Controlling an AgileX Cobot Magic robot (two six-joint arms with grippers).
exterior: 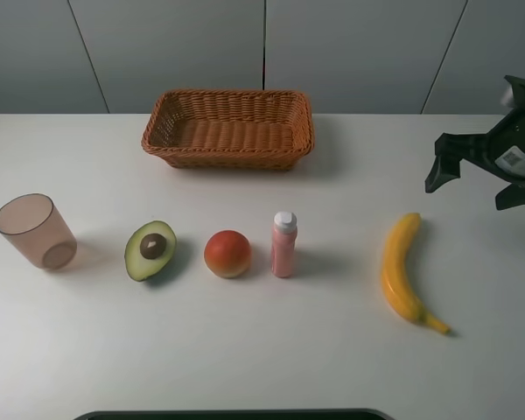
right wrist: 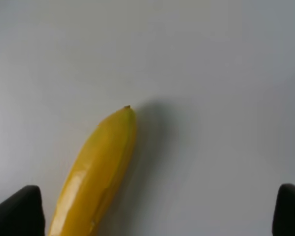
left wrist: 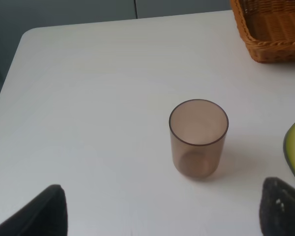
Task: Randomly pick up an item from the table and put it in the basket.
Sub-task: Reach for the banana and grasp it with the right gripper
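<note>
**Approach step, before the grasp.** The right claw [exterior: 467, 194] hangs above the table [exterior: 332, 350] with its jaws wide apart and nothing between them. The right wrist view confirms this, showing both fingers of the claw [right wrist: 152, 211] spread at the frame's corners.

The banana [exterior: 400, 267] lies flat on the table below the right claw and apart from it. Its blunt end points toward the claw and its stem points away. In the wrist view the banana [right wrist: 101, 172] sits between the fingers but off centre, closer to one finger than the other.

The basket [exterior: 157, 122] stands well apart from the right claw, off to its side and nearer the middle of the table. No item can be seen in it.

The left claw [left wrist: 160, 209] is likewise spread and empty. It hovers near a translucent cup [left wrist: 199, 137] and appears to play no part in this step.

**Judged stage:** early; nothing has been picked up yet.

**Next move:** the claw probably needs to shift so that the banana's thick middle lies centred between the fingers, with the jaws set across its length. It would then descend until the fingers flank the fruit, clamp and lift. A grip near the tapered end might let the curved fruit pivot or slip.
</note>
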